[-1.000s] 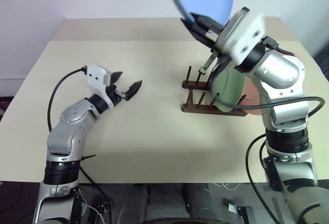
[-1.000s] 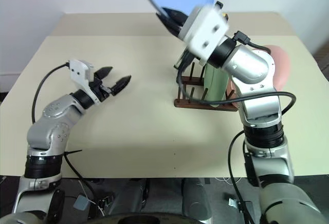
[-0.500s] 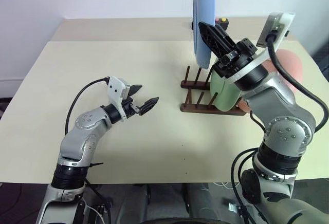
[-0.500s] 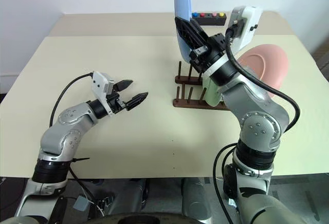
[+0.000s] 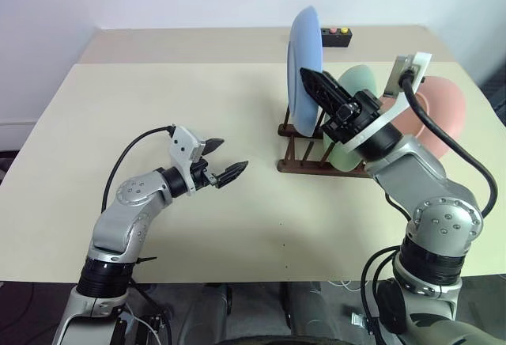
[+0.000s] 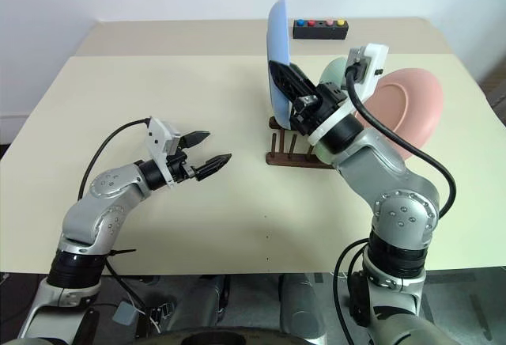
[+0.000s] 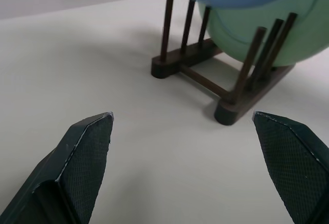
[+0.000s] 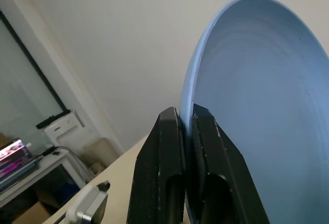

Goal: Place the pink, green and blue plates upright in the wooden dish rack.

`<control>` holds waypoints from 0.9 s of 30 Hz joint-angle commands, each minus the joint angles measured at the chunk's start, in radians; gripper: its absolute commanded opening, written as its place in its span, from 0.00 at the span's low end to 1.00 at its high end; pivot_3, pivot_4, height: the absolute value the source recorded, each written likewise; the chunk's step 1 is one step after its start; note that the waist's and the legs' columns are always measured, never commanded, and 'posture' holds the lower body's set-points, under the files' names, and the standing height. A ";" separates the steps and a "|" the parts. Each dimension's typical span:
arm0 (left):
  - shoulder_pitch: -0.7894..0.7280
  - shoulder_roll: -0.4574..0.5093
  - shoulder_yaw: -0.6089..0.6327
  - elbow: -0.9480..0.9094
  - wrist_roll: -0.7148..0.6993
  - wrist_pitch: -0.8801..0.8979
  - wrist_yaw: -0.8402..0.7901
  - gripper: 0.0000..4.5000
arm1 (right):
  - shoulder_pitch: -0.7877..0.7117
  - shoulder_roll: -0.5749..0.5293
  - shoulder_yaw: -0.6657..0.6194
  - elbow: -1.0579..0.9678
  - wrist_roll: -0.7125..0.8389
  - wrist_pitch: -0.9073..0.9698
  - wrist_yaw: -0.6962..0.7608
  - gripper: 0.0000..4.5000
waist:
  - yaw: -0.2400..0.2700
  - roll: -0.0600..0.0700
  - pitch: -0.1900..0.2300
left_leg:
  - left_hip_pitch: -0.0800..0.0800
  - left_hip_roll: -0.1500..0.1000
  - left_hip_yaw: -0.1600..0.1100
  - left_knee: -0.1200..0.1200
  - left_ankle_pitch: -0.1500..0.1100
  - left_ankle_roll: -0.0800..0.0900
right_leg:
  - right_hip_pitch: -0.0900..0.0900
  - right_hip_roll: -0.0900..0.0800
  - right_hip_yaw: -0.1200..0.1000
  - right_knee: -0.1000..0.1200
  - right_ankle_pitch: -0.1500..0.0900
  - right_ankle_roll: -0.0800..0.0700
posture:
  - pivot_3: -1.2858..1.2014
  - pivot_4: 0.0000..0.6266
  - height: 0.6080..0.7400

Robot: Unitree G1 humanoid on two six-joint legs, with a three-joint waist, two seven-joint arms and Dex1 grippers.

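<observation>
The light blue plate stands on edge with my right gripper shut on its rim. Its lower edge hangs about level with the peg tops at the left end of the wooden dish rack. A mint green plate stands upright between the rack's pegs. To its right the pink plate leans tilted, its lower part hidden behind my right arm. My left gripper is open and empty, low over the table to the left of the rack and pointing at it.
A small black box with coloured buttons sits at the far edge of the beige table, behind the rack. A cable loops from my left wrist over the table's left part.
My right gripper has rolled the blue plate from flat and high overhead to upright and brought it down to the rack's left end. My left gripper has shifted a little toward the rack.
</observation>
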 commanded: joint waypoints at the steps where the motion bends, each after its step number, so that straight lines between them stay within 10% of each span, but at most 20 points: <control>1: -0.001 0.003 0.003 -0.037 0.001 -0.017 -0.005 0.99 | -0.003 -0.010 -0.008 -0.010 0.048 -0.020 -0.018 0.00 | 0.000 0.000 0.000 | 0.000 0.000 0.000 0.000 0.000 0.000 | 0.000 0.000 0.000 0.000 0.000 0.000 | 0.52 0.24 1.00; 20: -0.007 0.004 0.007 -0.031 0.008 -0.019 -0.001 0.99 | 0.065 -0.027 0.009 0.002 0.061 -0.057 -0.046 0.00 | 0.000 0.000 0.000 | 0.000 0.000 0.000 0.000 0.000 0.000 | 0.000 0.000 0.000 0.000 0.000 0.000 | 0.52 0.24 1.00; 27: -0.007 0.004 0.009 -0.032 0.006 -0.016 0.001 1.00 | 0.073 -0.037 0.013 -0.005 0.052 -0.063 -0.045 0.79 | 0.000 0.000 0.000 | 0.000 0.000 0.000 0.000 0.000 0.000 | 0.000 0.000 0.000 0.000 0.000 0.000 | 0.52 0.24 1.00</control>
